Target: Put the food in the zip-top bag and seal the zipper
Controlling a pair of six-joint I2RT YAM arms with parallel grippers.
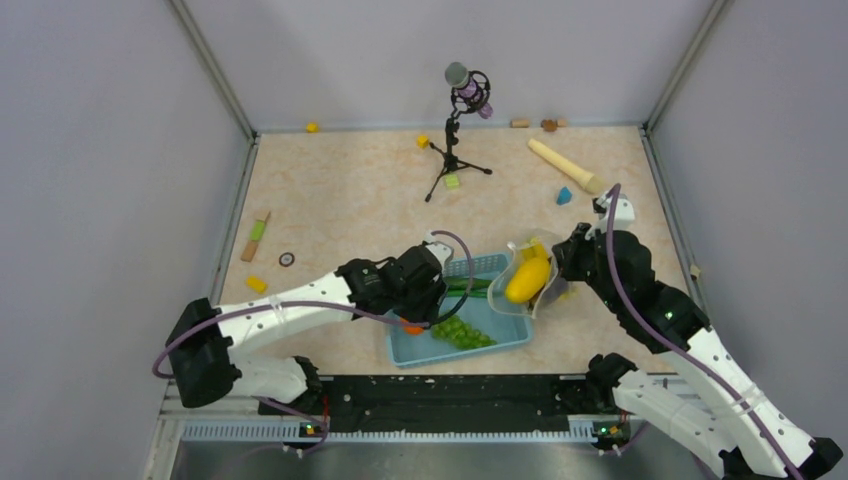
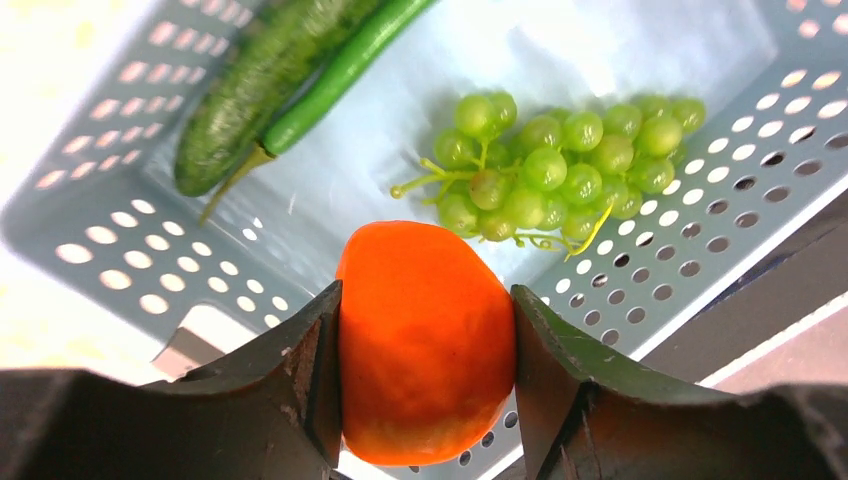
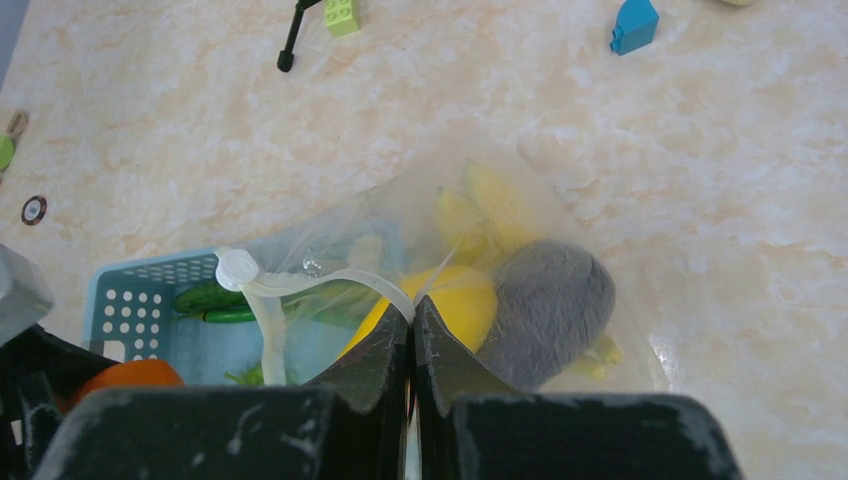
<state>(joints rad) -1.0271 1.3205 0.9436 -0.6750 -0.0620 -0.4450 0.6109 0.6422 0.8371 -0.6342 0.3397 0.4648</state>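
Found the light blue basket on the table near the arms, with the zip-top bag held up at its right end. Noted the eggplant, yellow oval fruit and banana inside the bag, and the cucumber and green grapes in the basket. Pinched the zipper in the right gripper, fingers pressed together on the strip. Clamped the orange between the fingers of the left gripper, above the basket.
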